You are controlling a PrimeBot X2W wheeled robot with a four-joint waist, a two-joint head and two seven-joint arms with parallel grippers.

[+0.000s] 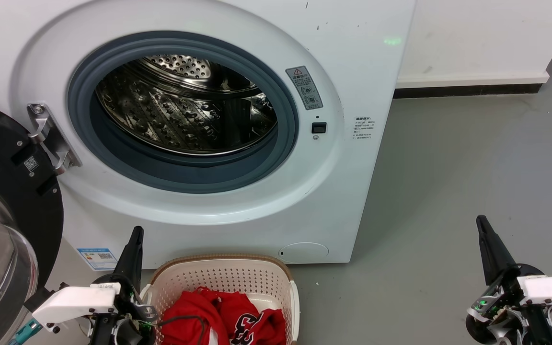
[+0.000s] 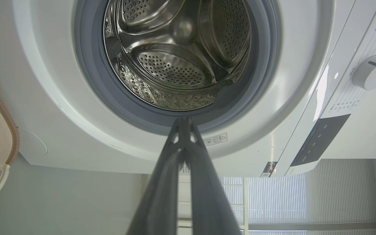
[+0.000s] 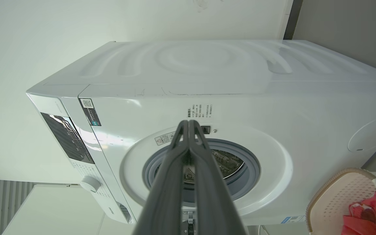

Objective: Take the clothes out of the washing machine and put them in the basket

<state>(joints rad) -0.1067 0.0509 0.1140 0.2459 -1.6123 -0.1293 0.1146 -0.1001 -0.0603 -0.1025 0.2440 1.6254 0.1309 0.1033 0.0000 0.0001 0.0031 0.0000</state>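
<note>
The white washing machine (image 1: pixel 362 57) stands with its dark door (image 1: pixel 3 201) swung open to the left, and the steel drum (image 1: pixel 185 105) shows bare metal with no fabric in it. Red clothes (image 1: pixel 223 318) with white-edged black lettering lie in the cream basket (image 1: pixel 218 261) on the floor in front of the machine. My left gripper (image 1: pixel 136 232) is shut and holds nothing, just left of the basket. My right gripper (image 1: pixel 481 221) is shut and holds nothing, well to the right over the floor. The left wrist view looks into the drum (image 2: pixel 178 52); the right wrist view shows the basket (image 3: pixel 335 186) with the clothes (image 3: pixel 369 215).
Grey floor (image 1: pixel 448 191) stretches to the right of the machine up to a white wall with a dark skirting (image 1: pixel 467 88). The open door juts out on the left beside my left arm. A control dial (image 2: pixel 372 71) sits on the machine's panel.
</note>
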